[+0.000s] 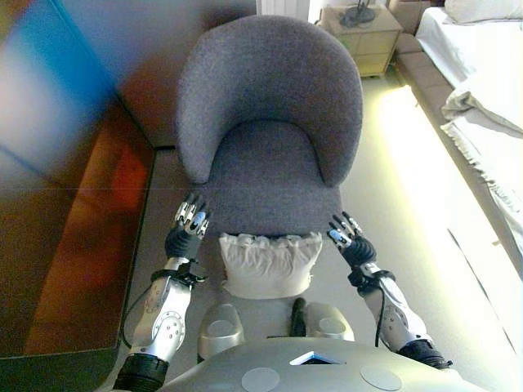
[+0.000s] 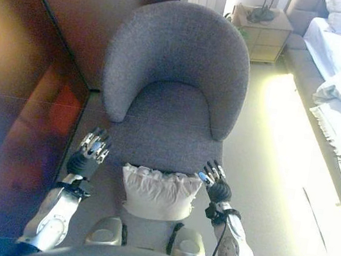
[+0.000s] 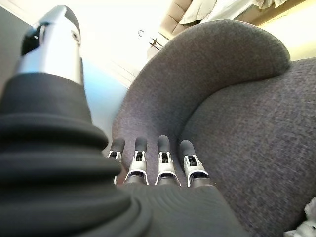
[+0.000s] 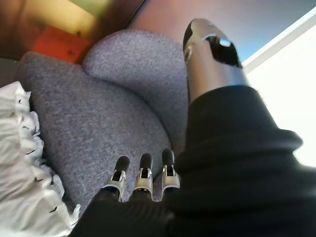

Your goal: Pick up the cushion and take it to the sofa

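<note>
A white frilled cushion (image 1: pixel 268 265) leans against the front edge of a grey tub armchair (image 1: pixel 274 122), low between my two hands. My left hand (image 1: pixel 188 227) is open, fingers straight, just left of the cushion's top corner and apart from it. My right hand (image 1: pixel 350 239) is open, just right of the cushion. The cushion's frill shows in the right wrist view (image 4: pixel 19 148). The chair's seat shows at the right of the left wrist view (image 3: pixel 247 138). Neither hand holds anything.
A dark glossy cabinet (image 1: pixel 57 188) stands along the left. A bed with white bedding (image 1: pixel 482 90) runs along the right, with pale floor (image 1: pixel 409 188) between it and the chair. A wooden nightstand (image 1: pixel 364 37) stands behind the chair.
</note>
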You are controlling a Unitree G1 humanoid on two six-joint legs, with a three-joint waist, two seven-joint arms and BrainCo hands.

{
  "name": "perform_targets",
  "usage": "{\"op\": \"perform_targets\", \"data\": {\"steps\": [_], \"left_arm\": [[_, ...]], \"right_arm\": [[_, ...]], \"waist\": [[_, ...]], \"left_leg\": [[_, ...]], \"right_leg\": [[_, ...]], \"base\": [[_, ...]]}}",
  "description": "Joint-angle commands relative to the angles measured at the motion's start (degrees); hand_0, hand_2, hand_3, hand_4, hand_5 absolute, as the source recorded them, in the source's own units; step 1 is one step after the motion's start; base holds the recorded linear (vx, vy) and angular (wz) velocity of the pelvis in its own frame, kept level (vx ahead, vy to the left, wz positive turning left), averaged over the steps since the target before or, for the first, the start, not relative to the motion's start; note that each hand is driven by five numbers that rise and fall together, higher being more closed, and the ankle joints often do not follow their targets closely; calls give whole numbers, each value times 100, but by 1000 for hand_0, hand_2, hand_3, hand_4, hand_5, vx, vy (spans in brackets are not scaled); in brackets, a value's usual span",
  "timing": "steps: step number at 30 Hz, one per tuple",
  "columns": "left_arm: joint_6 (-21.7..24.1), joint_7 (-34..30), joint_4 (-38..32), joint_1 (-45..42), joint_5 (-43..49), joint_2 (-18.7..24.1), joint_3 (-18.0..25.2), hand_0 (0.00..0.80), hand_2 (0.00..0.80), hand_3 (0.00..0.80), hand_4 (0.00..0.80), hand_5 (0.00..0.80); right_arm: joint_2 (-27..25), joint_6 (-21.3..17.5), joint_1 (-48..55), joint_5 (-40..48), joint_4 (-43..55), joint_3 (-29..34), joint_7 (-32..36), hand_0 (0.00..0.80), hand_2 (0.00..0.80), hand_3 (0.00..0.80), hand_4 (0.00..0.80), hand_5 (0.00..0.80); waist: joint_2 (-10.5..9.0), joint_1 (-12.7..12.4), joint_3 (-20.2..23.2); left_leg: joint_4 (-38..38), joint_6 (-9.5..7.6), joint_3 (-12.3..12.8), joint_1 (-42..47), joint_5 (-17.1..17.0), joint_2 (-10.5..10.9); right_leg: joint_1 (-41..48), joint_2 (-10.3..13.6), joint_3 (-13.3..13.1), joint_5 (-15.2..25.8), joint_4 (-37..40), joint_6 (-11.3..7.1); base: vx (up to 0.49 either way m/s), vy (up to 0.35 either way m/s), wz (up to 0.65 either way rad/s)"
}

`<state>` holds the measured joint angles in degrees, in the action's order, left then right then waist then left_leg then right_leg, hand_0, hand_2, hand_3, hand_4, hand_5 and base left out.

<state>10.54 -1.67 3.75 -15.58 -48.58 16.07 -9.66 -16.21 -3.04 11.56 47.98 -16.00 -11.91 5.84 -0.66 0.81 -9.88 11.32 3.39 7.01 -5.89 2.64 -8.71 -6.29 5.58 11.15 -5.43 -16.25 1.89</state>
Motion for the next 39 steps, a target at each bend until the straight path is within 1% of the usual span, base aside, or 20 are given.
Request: {"op": "perform_targets", "data": {"steps": [1, 2, 4, 8, 12, 15, 16, 18, 20, 22, 23, 25, 28, 30, 31, 34, 36, 37, 38, 39], "left_arm": [[303, -161, -342, 11, -91, 68, 346, 0, 0, 0, 0, 0], [303, -162, -332, 64, -93, 73, 334, 0, 0, 0, 0, 0], [297, -154, -332, 153, -124, 116, 304, 0, 0, 0, 0, 0], [342, -100, -344, 264, -108, 164, 178, 0, 0, 0, 0, 0], [264, 1, -349, 348, 128, 247, 147, 0, 0, 0, 0, 0], [107, 13, -262, 329, 345, 315, 177, 0, 0, 0, 0, 0], [62, 13, -228, 341, 410, 353, 186, 0, 0, 0, 0, 0], [41, -14, -173, 356, 636, 418, 183, 0, 0, 0, 0, 0], [31, -30, -158, 353, 798, 460, 211, 0, 0, 0, 0, 0], [61, -5, -164, 354, 808, 498, 241, 0, 0, 0, 0, 0], [128, 58, -180, 416, 748, 547, 260, 0, 0, 0, 0, 0], [144, 150, -141, 555, 711, 569, 276, 0, 0, 0, 0, 0], [37, 107, -119, 646, 562, 502, 335, 0, 0, 0, 0, 0], [-146, -128, -108, 629, 329, 406, 273, 0, 0, 0, 0, 0], [-258, -272, -79, 638, 117, 347, 221, 0, 0, 0, 0, 0], [-610, -1069, 91, 786, -897, 69, 78, 0, 0, 0, 0, 0], [-1019, -1824, 151, 959, -1889, -199, -39, 0, 0, 0, 0, 0], [-1198, -2044, 171, 986, -2266, -293, -65, 0, 0, 0, 0, 0], [-1428, -2466, 204, 987, -2727, -495, -73, 0, 0, 0, 0, 0], [-1515, -2757, 235, 953, -2914, -623, -69, 0, 0, 0, 0, 0]], "right_arm": [[5, -194, -140, 163, 519, 61, 173, 0, 0, 0, 0, 0], [21, -220, -143, 163, 518, 68, 157, 0, 0, 0, 0, 0], [65, -244, -121, 137, 549, 76, 129, 0, 0, 0, 0, 0], [126, -343, -124, 112, 566, 59, 21, 0, 0, 0, 0, 0], [242, -447, -233, 58, 509, 78, -75, 0, 0, 0, 0, 0], [362, -533, -303, -46, 463, 66, -130, 0, 0, 0, 0, 0], [402, -557, -329, -118, 460, 61, -142, 0, 0, 0, 0, 0], [468, -624, -357, -328, 440, 36, -223, 0, 0, 0, 0, 0], [482, -640, -383, -433, 436, 21, -286, 0, 0, 0, 0, 0], [471, -638, -412, -420, 423, 5, -203, 0, 0, 0, 0, 0], [455, -640, -471, -419, 418, -19, -102, 0, 0, 0, 0, 0], [439, -598, -588, -391, 361, -37, -97, 0, 0, 0, 0, 0], [423, -552, -720, -191, 358, 16, 102, 0, 0, 0, 0, 0], [462, -433, -715, 428, 434, 52, 346, 0, 0, 0, 0, 0], [507, -370, -706, 767, 472, 74, 476, 0, 0, 0, 0, 0], [674, -202, -743, 1789, 523, 155, 1118, 0, 0, 0, 0, 0], [805, 86, -867, 2594, 489, 197, 1715, 0, 0, 0, 0, 0], [863, 212, -898, 2855, 470, 218, 1914, 0, 0, 0, 0, 0], [1004, 496, -945, 3246, 409, 291, 2293, 0, 0, 0, 0, 0], [1095, 655, -949, 3419, 401, 338, 2540, 0, 0, 0, 0, 0]], "waist": [[31, 39, -161], [30, 77, -150], [42, 140, -130], [68, 165, -130], [50, 102, -123], [31, -3, -78], [26, -50, -61], [33, -123, -54], [66, -146, -73], [64, -152, -94], [-10, -112, -129], [-59, -72, -189], [-156, -156, -165], [-183, -208, -95], [-176, -224, -72], [-93, -249, -45], [-21, -241, -59], [-10, -235, -36], [15, -232, -18], [31, -230, 14]], "left_leg": [[-310, 318, -68, 47, -731, -102], [-308, 298, 76, 105, -545, -84], [-262, 262, 228, 187, -281, -23], [-79, 172, 171, 174, -63, 150], [97, 24, 96, 178, 139, 321], [147, -132, 49, 204, 248, 449], [162, -192, 44, 192, 283, 504], [163, -348, 80, 221, 371, 625], [113, -415, 111, 325, 403, 679], [98, -376, 151, 382, 402, 664], [116, -329, 190, 396, 437, 659], [111, -320, 114, 403, 453, 640], [-6, -226, 98, 434, 344, 563], [-198, -147, 118, 467, 205, 490], [-311, -102, 121, 472, 121, 458], [-666, 27, 205, 393, -187, 365], [-813, 53, 232, 322, -284, 367], [-837, 45, 223, 293, -296, 387], [-857, 39, 224, 317, -281, 411], [-875, 32, 226, 355, -262, 419]], "right_leg": [[673, 66, -599, -11, 742, -558], [647, 142, -541, -15, 717, -591], [601, 266, -460, -11, 662, -639], [631, 401, -481, 18, 645, -708], [739, 603, -506, 76, 626, -893], [858, 808, -476, 79, 540, -1045], [865, 918, -426, 105, 429, -1056], [646, 1230, -292, 429, -187, -1019], [344, 1369, -257, 635, -615, -951], [283, 1347, -227, 648, -434, -927], [247, 1192, -277, 668, 114, -986], [158, 985, -468, 661, 350, -1048], [350, 824, -295, 680, 787, -1126], [500, 713, -164, 673, 1030, -1117], [557, 662, -111, 660, 1114, -1095], [625, 502, 100, 665, 1368, -1005], [603, 427, 186, 700, 1529, -950], [575, 418, 196, 725, 1570, -941], [587, 433, 224, 744, 1595, -944], [608, 447, 233, 741, 1592, -949]], "base": [[55, 82, -24], [38, 93, -34], [52, 126, -7], [70, 142, 9], [83, 153, 10], [102, 146, 7], [61, 157, 2], [52, 190, -1], [62, 156, 0], [42, 15, -7], [16, -86, -17], [11, -123, -13], [55, -137, -2], [72, -111, 2], [25, -85, 7], [-49, -39, 13], [-105, 19, 10], [-38, 41, 13], [22, 30, 6], [65, 16, 2]]}}
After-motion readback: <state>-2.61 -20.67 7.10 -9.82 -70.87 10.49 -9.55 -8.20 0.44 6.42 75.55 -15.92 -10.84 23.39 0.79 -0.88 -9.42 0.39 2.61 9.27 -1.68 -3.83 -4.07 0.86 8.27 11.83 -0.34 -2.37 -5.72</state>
